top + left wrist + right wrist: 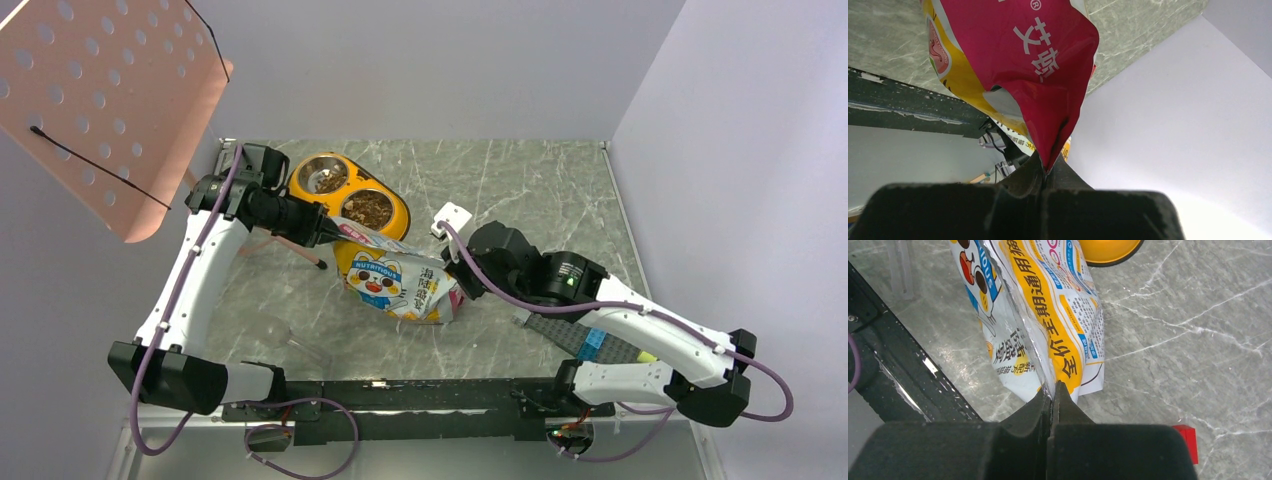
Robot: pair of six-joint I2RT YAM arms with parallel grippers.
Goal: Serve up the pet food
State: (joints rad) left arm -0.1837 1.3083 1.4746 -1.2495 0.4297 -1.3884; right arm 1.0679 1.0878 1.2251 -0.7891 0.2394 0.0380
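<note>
**A:** Both arms are on it now. The glossy white, pink and yellow cat-print bag [395, 282] is slung between them over the grey marbled desk [540, 190].

**B:** The left claw [325, 232] is pressed together on the pink top edge, and its wrist view shows the film creased right into the closed fingers. The right claw [452, 272] is pinching the opposite end, beside the yellow stripe.

**A:** And the food?

**B:** Small brown kibble [368, 208] shows in both cups of the yellow double bowl with two steel cups [402, 224]. Whatever is inside the bag is hidden. The pink end sits just beside the nearer cup, right at its rim.

**A:** So I read this as pressing the bag shut after the pouring. How does it go well?

**B:** Keep the top edge up, clear of the cups. Let both claws press it flat, so nothing slides out.

**A:** Slowly, I'd guess.

**B:** Very slowly. Kibble tends to come in a rush once it breaks loose, and those cups look shallow. Too steep a tilt would send it over the yellow rim and onto the desk.

**A:** Is the grip a worry?

**B:** Both claws hold only thin, slick film. A jerk could pull an edge free, so a smooth, gentle press is best. I also can't tell from here whether the mouth is open. If the left pinch seals it, nothing spills.
</note>
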